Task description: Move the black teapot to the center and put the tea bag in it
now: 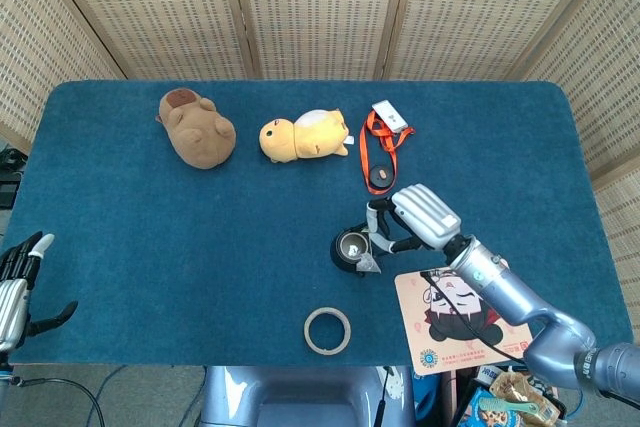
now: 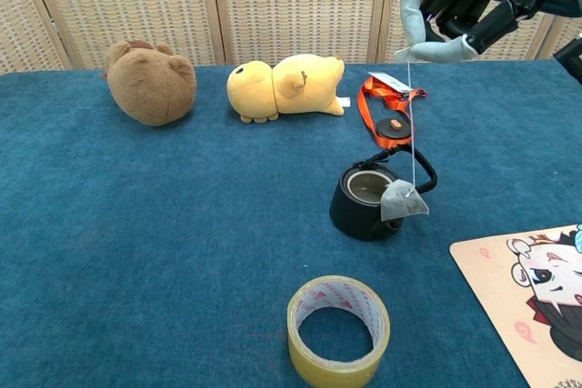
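Observation:
The black teapot point(image 2: 368, 203) stands lidless near the table's middle, also the black teapot point(image 1: 351, 248) in the head view. My right hand point(image 2: 464, 2) hovers above and right of it, pinching a thin string. From the string hangs the white tea bag point(image 2: 403, 199), dangling against the pot's right side by its handle, outside the opening. In the head view my right hand point(image 1: 415, 219) sits just right of the pot and the tea bag point(image 1: 371, 261) shows at the pot's edge. My left hand point(image 1: 14, 282) stays at the table's near left edge, fingers apart, holding nothing.
A brown plush point(image 2: 150, 81) and a yellow plush point(image 2: 282, 86) lie at the back. An orange lanyard point(image 2: 389, 114) lies behind the teapot. A tape roll point(image 2: 338, 329) sits at the front, and a cartoon mat point(image 2: 536, 293) lies at the front right.

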